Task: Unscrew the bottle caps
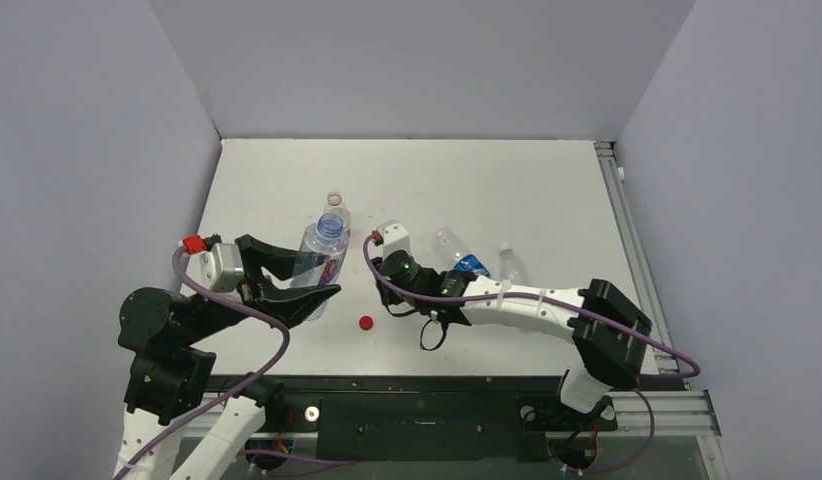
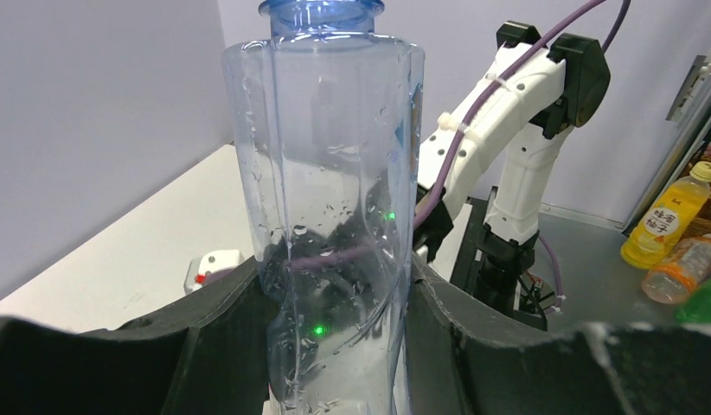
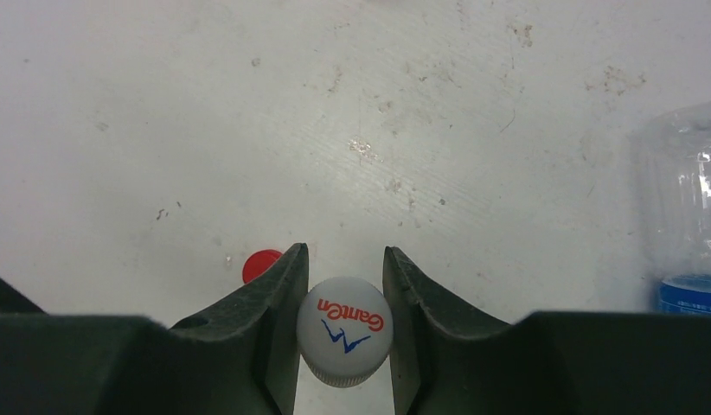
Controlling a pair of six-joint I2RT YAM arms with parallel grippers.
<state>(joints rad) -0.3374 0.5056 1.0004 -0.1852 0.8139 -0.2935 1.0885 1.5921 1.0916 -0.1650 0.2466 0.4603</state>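
Two caps off by my reckoning: my left gripper (image 1: 309,287) clamps the uncapped bottle (image 2: 326,173), my right gripper (image 3: 345,259) pinches the white cap (image 3: 343,333) above the table (image 3: 473,112), the red cap (image 1: 366,322) lies loose nearby, and the rest I cannot confirm.

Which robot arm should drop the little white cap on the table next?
Right. The right fingers pinch the white cap over the table; the left fingers are clamped around the open bottle.

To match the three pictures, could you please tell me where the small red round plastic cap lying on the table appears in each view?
Top external: the small red round plastic cap lies just left of centre, towards the near edge.
Left wrist: not in view.
Right wrist: lower left, half hidden by the right claw.
Shared landmark: the white tabletop.
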